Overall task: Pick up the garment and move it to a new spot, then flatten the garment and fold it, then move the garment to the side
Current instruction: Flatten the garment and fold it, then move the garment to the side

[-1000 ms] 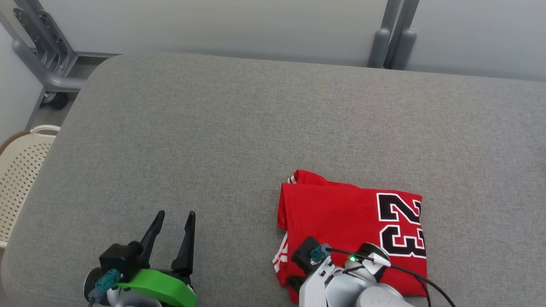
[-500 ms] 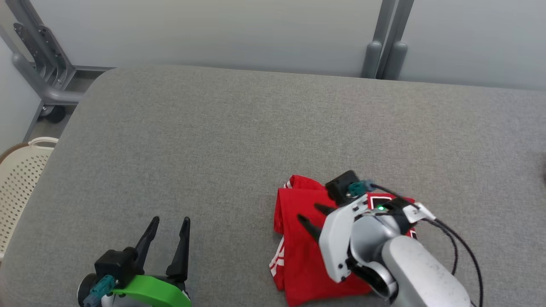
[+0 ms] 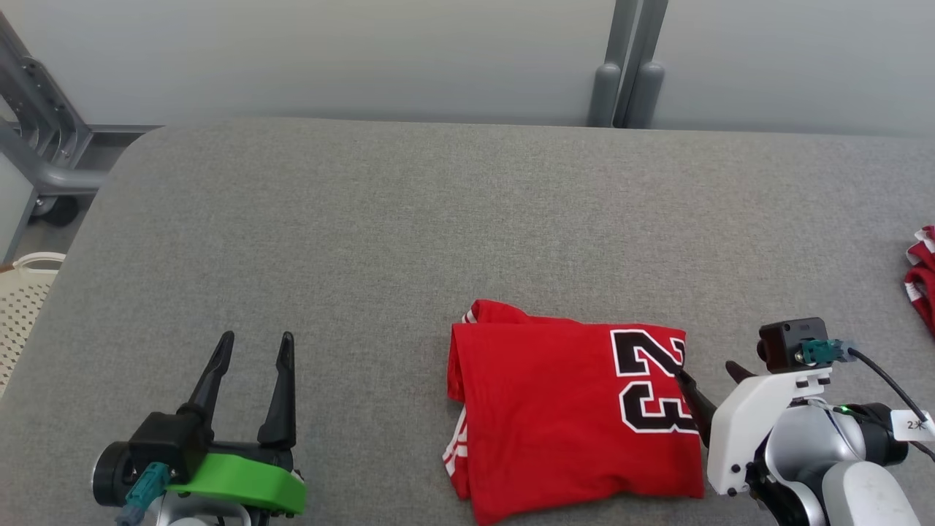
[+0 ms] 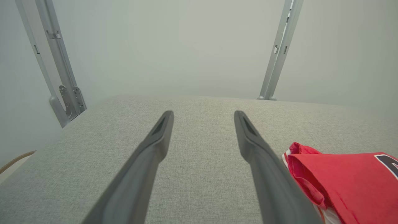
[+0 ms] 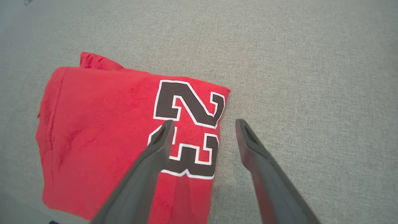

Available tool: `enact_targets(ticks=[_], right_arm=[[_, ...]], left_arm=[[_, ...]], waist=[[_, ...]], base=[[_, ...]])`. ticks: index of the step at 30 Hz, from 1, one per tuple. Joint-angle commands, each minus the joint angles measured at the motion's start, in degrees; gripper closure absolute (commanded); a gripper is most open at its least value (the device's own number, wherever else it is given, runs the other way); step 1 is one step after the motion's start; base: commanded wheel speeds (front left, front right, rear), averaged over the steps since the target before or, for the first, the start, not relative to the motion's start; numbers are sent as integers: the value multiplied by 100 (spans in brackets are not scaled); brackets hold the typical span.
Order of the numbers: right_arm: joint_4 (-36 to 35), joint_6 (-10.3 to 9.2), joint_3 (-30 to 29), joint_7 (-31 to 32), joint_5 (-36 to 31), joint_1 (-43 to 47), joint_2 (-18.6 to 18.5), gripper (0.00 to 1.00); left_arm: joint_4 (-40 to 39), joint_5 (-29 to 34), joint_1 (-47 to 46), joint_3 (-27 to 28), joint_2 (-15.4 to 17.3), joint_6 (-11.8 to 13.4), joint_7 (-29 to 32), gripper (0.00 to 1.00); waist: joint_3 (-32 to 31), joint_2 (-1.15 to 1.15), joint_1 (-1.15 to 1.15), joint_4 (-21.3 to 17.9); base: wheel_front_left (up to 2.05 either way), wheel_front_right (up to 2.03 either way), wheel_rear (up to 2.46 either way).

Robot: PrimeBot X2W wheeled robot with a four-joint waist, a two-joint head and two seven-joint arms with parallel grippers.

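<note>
The folded red number-23 jersey (image 3: 555,416) lay near, right of centre, on the grey padded table (image 3: 365,219). The right gripper (image 3: 705,371) stood spread, empty, at its right edge; the left gripper (image 3: 256,337), also spread, sat well apart, near left.

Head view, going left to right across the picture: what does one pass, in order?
The pale basket → left gripper → folded red jersey → right gripper, at the jersey's right edge → red cloth at the picture's right edge.
</note>
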Motion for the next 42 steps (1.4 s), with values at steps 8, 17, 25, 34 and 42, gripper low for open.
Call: enact_targets(ticks=[8, 17, 25, 34, 42], right_arm=[[241, -2, -206, -185, 184, 25, 1, 0], [735, -2, -143, -218, 341, -144, 1, 0], [1251, -2, -258, -225, 678, -364, 3, 0], [1632, -5, -317, -224, 555, -456, 13, 100], [1438, -9, -372, -383, 103, -733, -21, 100]], left_arm=[[-155, 313, -211, 257, -36, 17, -11, 0], [1, 341, -296, 341, -115, -71, -11, 0], [47, 369, -420, 277, -197, -133, -11, 0], [-2, 406, -507, 271, -257, -173, -11, 0], [-17, 467, -509, 325, -280, -189, -11, 0]], waist=[[252, 0, 0, -30], [508, 0, 0, 74], [761, 0, 0, 286], [934, 0, 0, 425], [887, 0, 0, 251]], base=[[0, 0, 0], [0, 0, 0], [0, 0, 0], [0, 0, 0], [0, 0, 0]])
